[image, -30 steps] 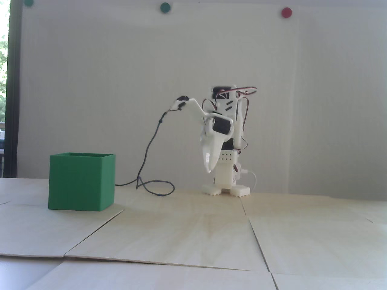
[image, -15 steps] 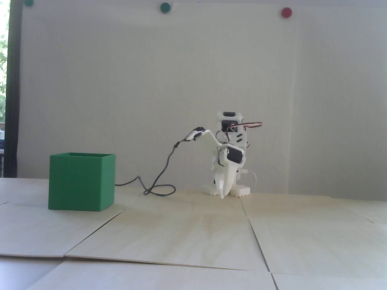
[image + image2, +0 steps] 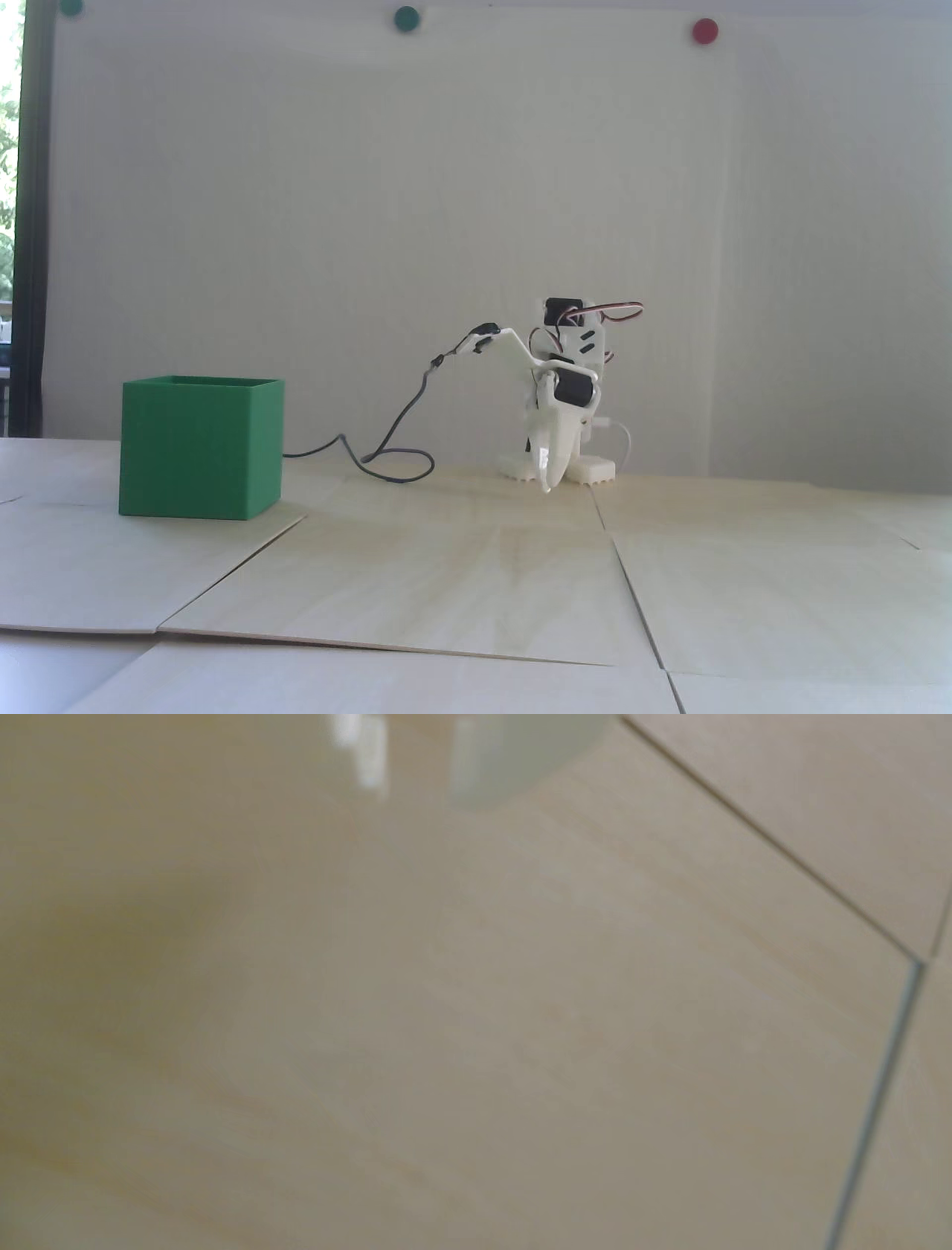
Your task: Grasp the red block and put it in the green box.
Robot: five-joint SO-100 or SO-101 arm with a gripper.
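Note:
The green box [image 3: 201,446] stands on the table at the left in the fixed view, its inside hidden from this low angle. The red block shows in neither view. My white arm is folded low over its base [image 3: 558,467] at the middle back. Its gripper [image 3: 547,485] points down at a slant with the tip just above the table, well to the right of the box. The fingers taper together into a single point with nothing between them. The wrist view is blurred: pale table boards and a white fingertip [image 3: 494,770] at the top edge.
A dark cable [image 3: 387,454] runs from the wrist camera down in loops onto the table between the box and the base. The table is made of light wooden boards with seams [image 3: 632,587]. Round green and red dots [image 3: 704,30] sit high on the wall.
The arm has folded down; the gripper dropped from mid-height to the table in front of the base and shifted slightly right. The cable loop settled. The box has not moved.

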